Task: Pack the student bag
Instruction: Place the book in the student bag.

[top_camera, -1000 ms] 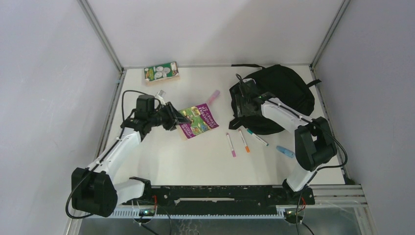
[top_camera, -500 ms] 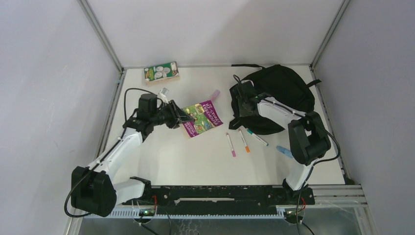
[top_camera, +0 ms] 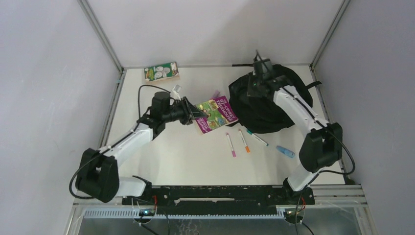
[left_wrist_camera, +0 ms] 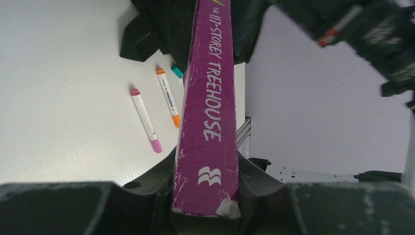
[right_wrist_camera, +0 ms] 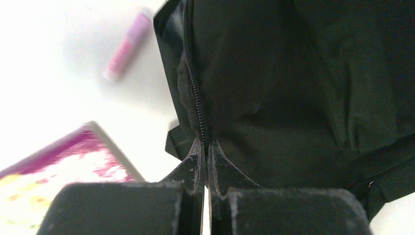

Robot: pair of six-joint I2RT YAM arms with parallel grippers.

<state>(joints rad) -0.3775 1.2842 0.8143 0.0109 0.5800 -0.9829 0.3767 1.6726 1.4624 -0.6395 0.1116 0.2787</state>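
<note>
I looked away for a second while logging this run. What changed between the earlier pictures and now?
The left gripper carried the purple book right, toward the student bag. The right gripper swung to the bag's far side and closed on its zipper edge, pulling the opening up. The three markers and the green book stayed put.

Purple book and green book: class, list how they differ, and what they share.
The purple book is clamped in the left pincer; the green book lies untouched. The purple book is near the bag; the green book lies at the far edge of the table. Both have illustrated covers.
</note>
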